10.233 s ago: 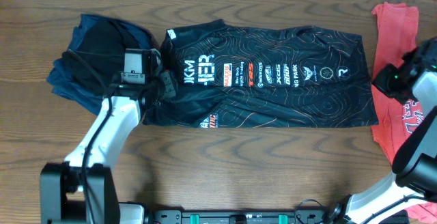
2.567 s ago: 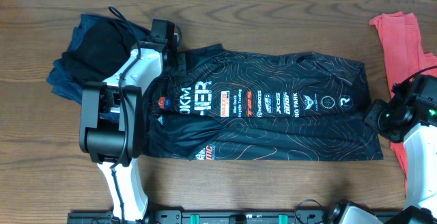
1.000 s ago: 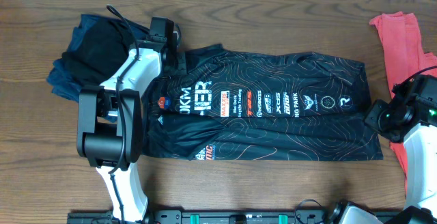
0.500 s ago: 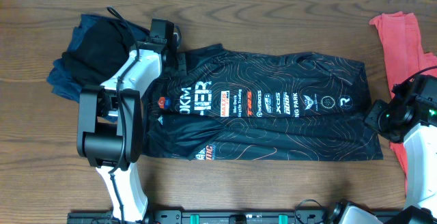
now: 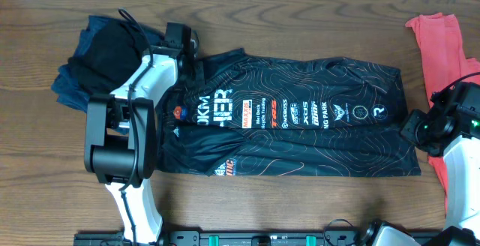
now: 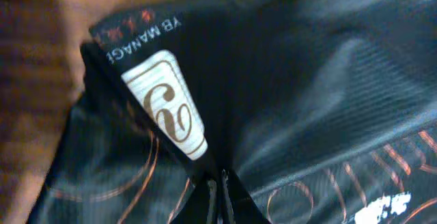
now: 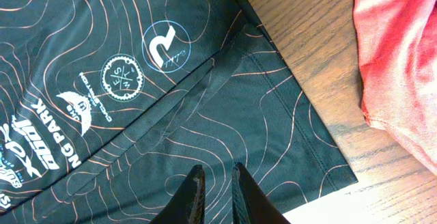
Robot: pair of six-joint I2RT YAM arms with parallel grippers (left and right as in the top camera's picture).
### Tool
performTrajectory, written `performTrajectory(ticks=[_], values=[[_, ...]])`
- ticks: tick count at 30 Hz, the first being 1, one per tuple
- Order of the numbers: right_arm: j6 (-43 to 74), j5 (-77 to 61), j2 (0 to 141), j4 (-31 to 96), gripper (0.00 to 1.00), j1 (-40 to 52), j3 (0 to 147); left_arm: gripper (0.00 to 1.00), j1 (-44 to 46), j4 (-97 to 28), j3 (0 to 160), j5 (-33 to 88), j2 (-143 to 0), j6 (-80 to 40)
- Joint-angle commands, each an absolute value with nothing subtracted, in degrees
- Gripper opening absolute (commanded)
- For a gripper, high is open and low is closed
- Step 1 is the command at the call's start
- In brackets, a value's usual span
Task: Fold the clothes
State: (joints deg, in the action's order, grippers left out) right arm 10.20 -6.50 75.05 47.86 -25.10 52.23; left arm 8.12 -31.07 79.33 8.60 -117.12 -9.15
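The black jersey (image 5: 300, 118) with white lettering and orange contour lines lies spread flat across the table's middle. My left gripper (image 5: 189, 57) is at its top left corner by the collar. In the left wrist view it (image 6: 220, 183) is shut, pinching jersey fabric (image 6: 307, 80) just below a white collar label (image 6: 167, 104). My right gripper (image 5: 411, 128) hovers at the jersey's right edge. The right wrist view shows it (image 7: 217, 173) narrowly open over flat jersey cloth (image 7: 136, 80), holding nothing.
A coral-red T-shirt (image 5: 442, 43) lies at the far right, close beside the right arm, and also appears at the right wrist view's edge (image 7: 403, 67). A pile of navy and black garments (image 5: 97, 62) sits at the back left. Bare wood table (image 5: 300, 201) runs along the front.
The left jaws have closed onto the jersey by the collar. The right jaws have widened a little. Both arms have shifted noticeably, and the jersey lies as before.
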Motion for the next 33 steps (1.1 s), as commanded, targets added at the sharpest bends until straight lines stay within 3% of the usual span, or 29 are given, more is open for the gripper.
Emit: performTrajectory(ticks=[1, 13, 16, 26, 33], values=[[9.39, -6.24, 74.61, 48.27, 0.15, -24.67, 55.57, 0.06, 7.99, -32.67, 80.07, 8.40, -111.92, -9.23], [4.99, -6.24, 83.48, 48.86, 0.17, -24.27, 66.63, 0.06, 7.99, -39.35, 80.05, 11.18, -106.72, -9.26], [4.80, -6.22, 87.94, 43.97, 0.17, -22.96, 66.96, 0.06, 7.99, -39.86, 80.05, 11.35, -106.74, -9.26], [5.08, -7.11, 100.01, 24.03, 0.33, -18.06, 66.96, 0.06, 7.99, -42.00, 79.94, 11.33, -106.74, -9.23], [5.50, -7.09, 106.76, 22.02, 0.34, -15.90, 66.96, 0.06, 7.99, -41.98, 79.94, 11.33, -106.74, -9.26]])
